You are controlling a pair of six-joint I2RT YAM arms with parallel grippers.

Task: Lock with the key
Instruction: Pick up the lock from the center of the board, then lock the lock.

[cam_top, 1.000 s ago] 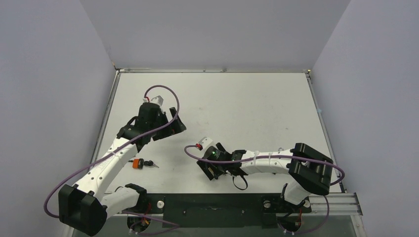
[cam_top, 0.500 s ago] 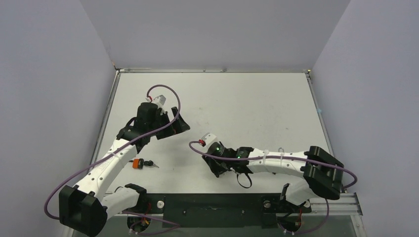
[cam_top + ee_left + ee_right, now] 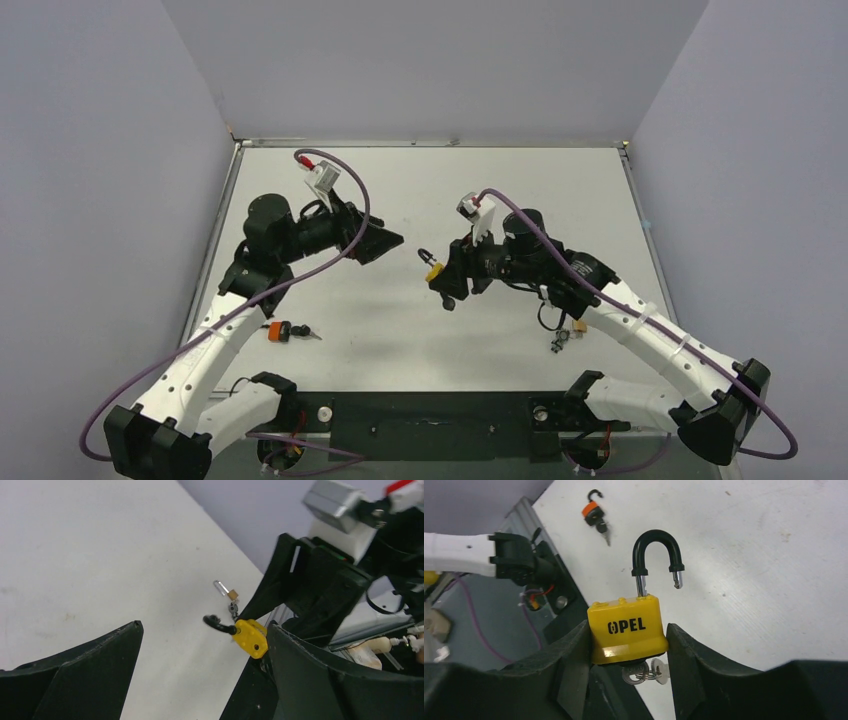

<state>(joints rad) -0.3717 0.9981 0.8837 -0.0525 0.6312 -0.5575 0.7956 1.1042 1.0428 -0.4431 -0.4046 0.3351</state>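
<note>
Right hand (image 3: 628,645): I have it clamped on the body of the yellow padlock (image 3: 626,629), lifted off the worktop (image 3: 520,190), shackle up and sprung open, free end clear of the body.
Key (image 3: 644,672): a ring with keys hangs under the padlock body; I can't tell whether one sits in the keyway.
Step in hand: I judge this as presenting the lock mid-air to my other arm; nothing is locked yet.
Left hand (image 3: 200,680): spread wide, empty, facing the padlock from just beside it.
Next move: I'd need the shackle pressed home into the body, then the key turned, with the right hand holding steady against the push.
Other locks: an orange padlock (image 3: 277,331) with its key lies near the left arm; a small brass padlock (image 3: 566,334) lies under the right arm.
Surface: pale, matte worktop, faintly scuffed.
Room: plain lilac-grey walls close around three sides.
</note>
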